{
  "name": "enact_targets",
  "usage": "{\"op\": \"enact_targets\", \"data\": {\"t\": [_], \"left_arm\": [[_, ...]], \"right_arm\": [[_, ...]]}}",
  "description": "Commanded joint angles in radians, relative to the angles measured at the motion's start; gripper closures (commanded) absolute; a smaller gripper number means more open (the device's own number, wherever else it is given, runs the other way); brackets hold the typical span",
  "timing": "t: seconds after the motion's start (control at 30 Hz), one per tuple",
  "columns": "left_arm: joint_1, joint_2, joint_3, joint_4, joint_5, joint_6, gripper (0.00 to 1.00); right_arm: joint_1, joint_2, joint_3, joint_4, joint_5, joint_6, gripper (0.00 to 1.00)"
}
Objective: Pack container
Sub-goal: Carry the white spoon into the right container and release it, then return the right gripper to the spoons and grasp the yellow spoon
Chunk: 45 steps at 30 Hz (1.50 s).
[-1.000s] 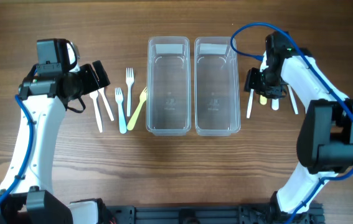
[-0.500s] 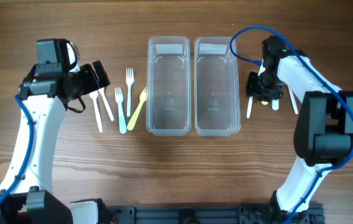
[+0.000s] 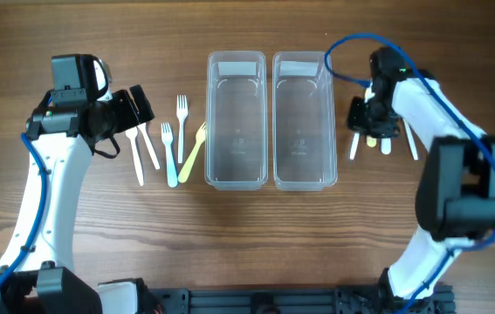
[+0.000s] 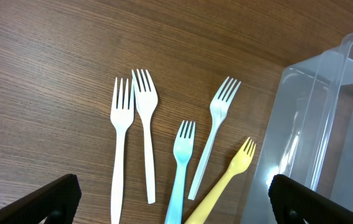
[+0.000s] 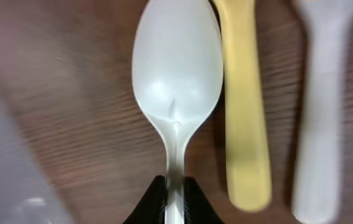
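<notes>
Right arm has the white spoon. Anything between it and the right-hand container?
Nothing visible. The right gripper is shut on the white spoon beside the right-hand container, which is open-topped and looks empty; only bare table lies between. The yellow spoon and another white utensil lie on the far side.

white spoon [image 5: 176, 68] handle cut off below, yellow utensil [image 5: 244, 112] top cropped, container [image 4: 325, 124] cropped at left

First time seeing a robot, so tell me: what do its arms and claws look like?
Both arms have white rounded shells, the left arm and right arm alike, with chunky black joints. A blue cable loops along each. The left gripper and right gripper are black, with two fingers each.
</notes>
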<state>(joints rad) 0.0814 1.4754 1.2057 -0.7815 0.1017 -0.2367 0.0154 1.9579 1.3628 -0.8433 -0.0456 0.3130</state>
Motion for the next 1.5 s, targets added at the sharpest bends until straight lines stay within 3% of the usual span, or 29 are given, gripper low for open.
{"op": "enact_targets", "data": {"t": [0.0,0.1,0.27,0.47,0.63,0.73,0.77,0.83,0.93,1.07,1.13,1.2,1.47], "left_arm": [[0.006,0.0,0.019,0.002,-0.003,0.024,0.0],[0.007,0.0,0.019,0.002,-0.003,0.024,0.0],[0.006,0.0,0.019,0.002,-0.003,0.024,0.0],[0.006,0.0,0.019,0.002,-0.003,0.024,0.0],[0.006,0.0,0.019,0.002,-0.003,0.024,0.0],[0.006,0.0,0.019,0.002,-0.003,0.024,0.0],[0.006,0.0,0.019,0.002,-0.003,0.024,0.0],[0.006,0.0,0.019,0.002,-0.003,0.024,0.0],[0.007,0.0,0.019,0.002,-0.003,0.024,0.0],[0.006,0.0,0.019,0.002,-0.003,0.024,0.0],[0.006,0.0,0.019,0.002,-0.003,0.024,0.0],[0.007,0.0,0.019,0.002,-0.003,0.024,0.0],[0.006,0.0,0.019,0.002,-0.003,0.024,0.0]], "right_arm": [[0.001,-0.215,0.008,0.008,0.016,0.0,0.93],[0.015,-0.351,0.008,0.009,-0.063,0.0,0.93],[0.119,-0.434,0.008,0.009,-0.139,0.005,0.94],[0.302,-0.33,-0.077,0.089,-0.126,0.048,0.93],[0.326,-0.177,-0.117,0.166,-0.125,0.08,0.88],[0.326,-0.147,-0.117,0.158,-0.177,0.049,0.76],[0.326,-0.153,-0.116,0.153,-0.204,0.024,0.64],[0.326,-0.177,-0.108,0.135,-0.198,0.018,0.54],[0.309,-0.265,-0.064,0.095,-0.125,0.015,0.51],[0.249,-0.406,-0.039,0.114,0.103,0.003,0.32],[0.2,-0.446,-0.039,0.124,0.219,-0.009,0.29],[0.146,-0.438,-0.042,0.123,0.238,-0.075,0.28],[-0.031,-0.188,-0.049,0.149,0.084,-0.052,0.29]]}}
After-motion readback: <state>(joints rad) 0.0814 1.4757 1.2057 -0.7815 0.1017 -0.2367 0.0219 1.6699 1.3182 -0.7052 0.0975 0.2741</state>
